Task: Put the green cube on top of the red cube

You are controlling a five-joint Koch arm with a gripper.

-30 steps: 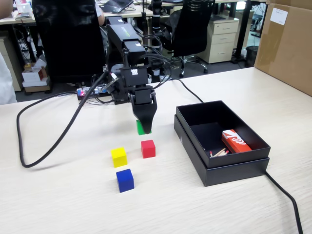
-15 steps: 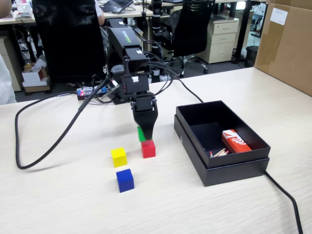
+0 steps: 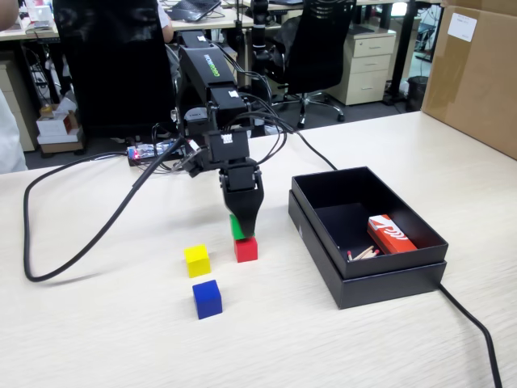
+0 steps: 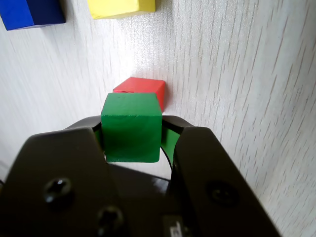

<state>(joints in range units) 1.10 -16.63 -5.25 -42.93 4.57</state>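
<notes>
The green cube (image 4: pixel 131 127) sits between my gripper's (image 4: pixel 132 129) two black jaws, which are shut on it. In the fixed view the gripper (image 3: pixel 241 226) holds the green cube (image 3: pixel 235 227) just above the red cube (image 3: pixel 246 249), slightly to its left, with the bottom edge close to the red cube's top. In the wrist view the red cube (image 4: pixel 143 89) lies on the table just beyond the green cube, partly hidden by it.
A yellow cube (image 3: pixel 197 260) and a blue cube (image 3: pixel 207 298) lie left of the red cube. A black open box (image 3: pixel 323 242) with a red-and-white packet (image 3: pixel 391 234) and matches stands at the right. A black cable (image 3: pixel 81 242) loops at the left.
</notes>
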